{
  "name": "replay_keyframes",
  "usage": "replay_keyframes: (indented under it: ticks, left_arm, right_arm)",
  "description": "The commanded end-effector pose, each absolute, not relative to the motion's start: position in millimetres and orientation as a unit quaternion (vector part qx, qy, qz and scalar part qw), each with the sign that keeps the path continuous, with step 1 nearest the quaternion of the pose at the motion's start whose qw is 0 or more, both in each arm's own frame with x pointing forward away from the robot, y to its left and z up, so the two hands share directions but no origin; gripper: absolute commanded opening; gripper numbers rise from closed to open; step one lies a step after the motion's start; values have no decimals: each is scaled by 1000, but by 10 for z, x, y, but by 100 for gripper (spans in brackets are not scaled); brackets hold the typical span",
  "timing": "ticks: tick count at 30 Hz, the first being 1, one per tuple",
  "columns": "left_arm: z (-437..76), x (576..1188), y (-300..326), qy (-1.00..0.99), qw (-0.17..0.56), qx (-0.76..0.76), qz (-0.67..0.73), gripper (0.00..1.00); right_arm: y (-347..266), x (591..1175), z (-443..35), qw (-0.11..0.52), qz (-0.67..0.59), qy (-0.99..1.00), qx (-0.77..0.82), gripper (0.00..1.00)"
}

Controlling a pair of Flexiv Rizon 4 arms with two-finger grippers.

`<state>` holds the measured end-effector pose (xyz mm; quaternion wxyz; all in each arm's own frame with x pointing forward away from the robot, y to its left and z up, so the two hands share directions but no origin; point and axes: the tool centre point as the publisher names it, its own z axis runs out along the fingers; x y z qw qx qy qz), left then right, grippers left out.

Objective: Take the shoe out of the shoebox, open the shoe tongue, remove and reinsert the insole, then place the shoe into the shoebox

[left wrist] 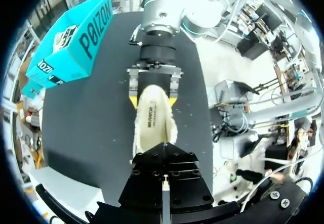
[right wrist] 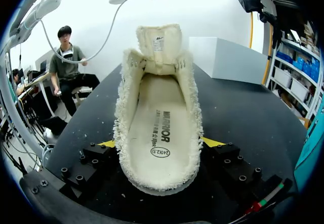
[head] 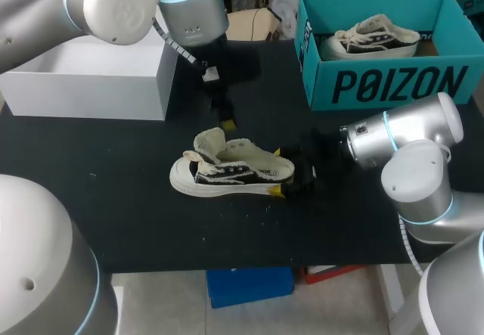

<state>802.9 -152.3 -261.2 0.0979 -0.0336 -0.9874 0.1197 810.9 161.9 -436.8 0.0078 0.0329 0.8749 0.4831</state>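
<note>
A cream low-top shoe [head: 227, 170] with black side panels lies on the black table, toe to the left. Its tongue [right wrist: 158, 42] stands up, and the printed insole [right wrist: 158, 133] lies flat inside. My right gripper [head: 277, 173] is shut on the shoe's heel, one yellow tip against each side, as the right wrist view shows [right wrist: 159, 143]. Just above the tongue and clear of it hangs my left gripper [head: 227, 125], shut and holding nothing. The left wrist view looks down past its shut fingers [left wrist: 164, 183] onto the shoe [left wrist: 152, 118].
A teal shoebox [head: 393, 85] stands open at the back right with a second shoe [head: 370, 38] inside. A white box [head: 91, 78] sits at the back left. Bare black table lies in front of the shoe.
</note>
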Motion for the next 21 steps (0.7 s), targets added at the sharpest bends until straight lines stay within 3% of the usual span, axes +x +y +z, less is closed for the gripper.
replay_keyframes:
  ticks: [1, 21]
  left_arm:
    - [-2705, 8117, -1617, -969, 169, -150, 103, 0]
    - [-3179, 8039, -1612, -977, 178, -88, 80, 0]
  right_arm:
    - [1621, 8114, -4370, 7, 482, 875, 33, 0]
    - [1621, 8114, -4370, 7, 482, 875, 33, 0]
